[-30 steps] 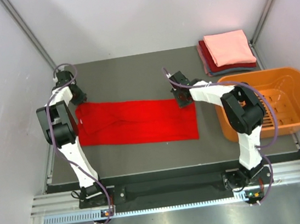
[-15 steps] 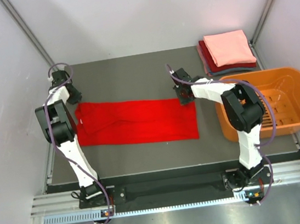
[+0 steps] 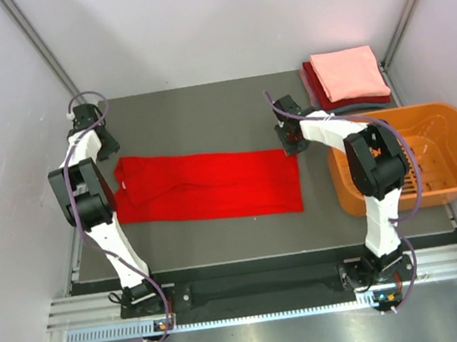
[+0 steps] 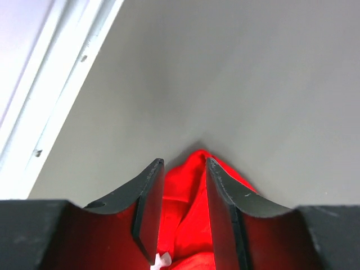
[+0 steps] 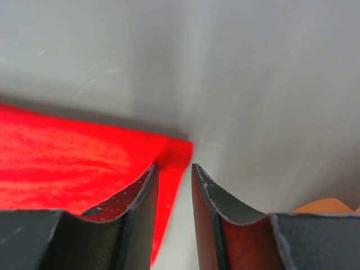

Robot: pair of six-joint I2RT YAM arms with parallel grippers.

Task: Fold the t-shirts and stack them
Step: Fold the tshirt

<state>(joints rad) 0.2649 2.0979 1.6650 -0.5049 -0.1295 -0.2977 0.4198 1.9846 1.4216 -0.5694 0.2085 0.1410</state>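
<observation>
While your left gripper (image 4: 183,164) and right gripper (image 5: 174,167) hang parted, empty, over the bright red cloth t-shirt (image 3: 214,185), a long band left of the orange plastic basket (image 3: 423,110), its lengthwise fold looks done; next, regrip one end, folding crosswise.

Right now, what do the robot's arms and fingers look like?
The left arm and right arm have white links and chunky black joints, each with a thin purple cable looping along it. Their fingers are black, flat and straight, with scuffed edges.
</observation>
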